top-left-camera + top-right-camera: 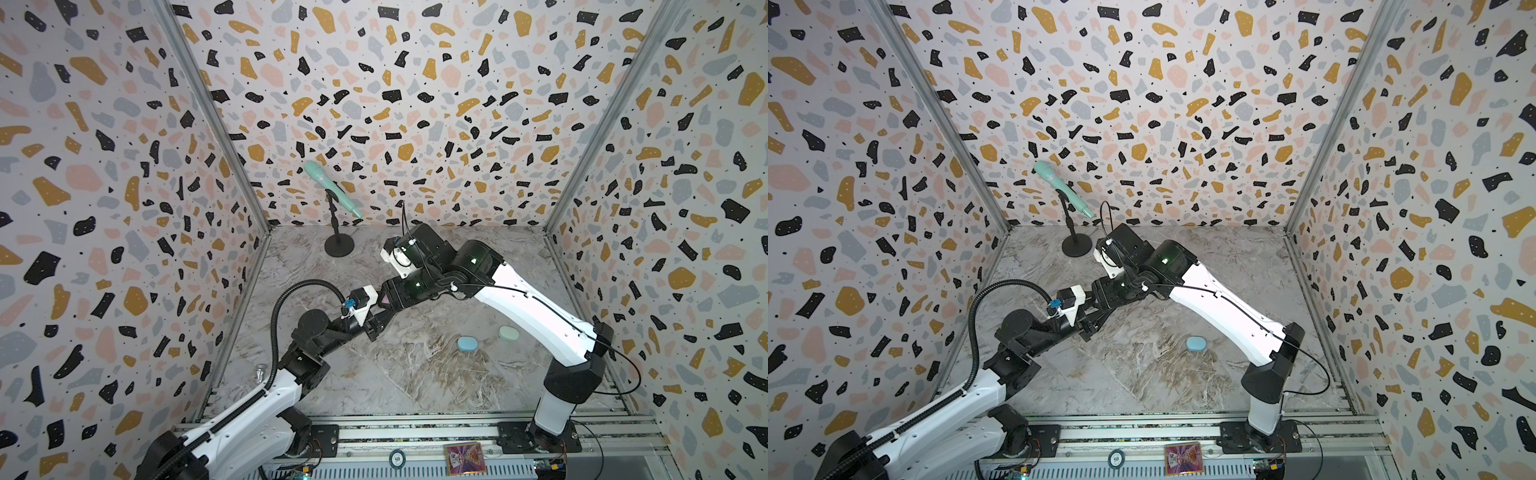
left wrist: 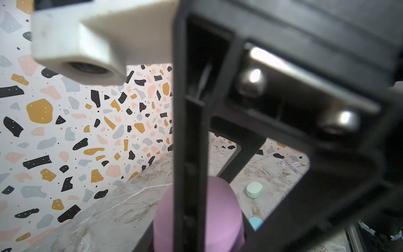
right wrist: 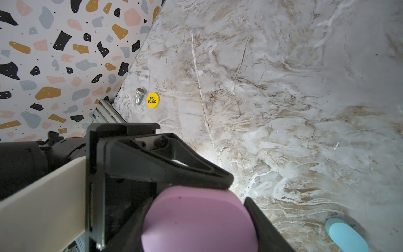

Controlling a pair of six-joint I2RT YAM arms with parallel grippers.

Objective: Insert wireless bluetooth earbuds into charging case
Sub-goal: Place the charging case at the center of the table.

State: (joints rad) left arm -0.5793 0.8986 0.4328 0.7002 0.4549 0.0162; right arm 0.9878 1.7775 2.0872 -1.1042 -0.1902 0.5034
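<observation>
Terrazzo-patterned walls (image 1: 415,104) stood around a marble table (image 1: 415,374), and above its middle the two arms met. By my judgement the task was at an early step. No earbuds showed in any view, so I cannot tell where they were, or whether any sat in a case already. A blue case (image 1: 468,344) and a mint case (image 1: 508,333) lay on the table near the right arm, both looking closed and well apart from the grippers.

The pink case (image 3: 196,218) was held in the air between the arms. The left gripper (image 1: 380,316) was clamped on it, and one of its fingers pressed on the edge of the case in the right wrist view. The right gripper (image 1: 392,295) had its jaws on both sides of the same case, partly apart. Whether they squeezed it or only stood beside it, I cannot tell.
</observation>
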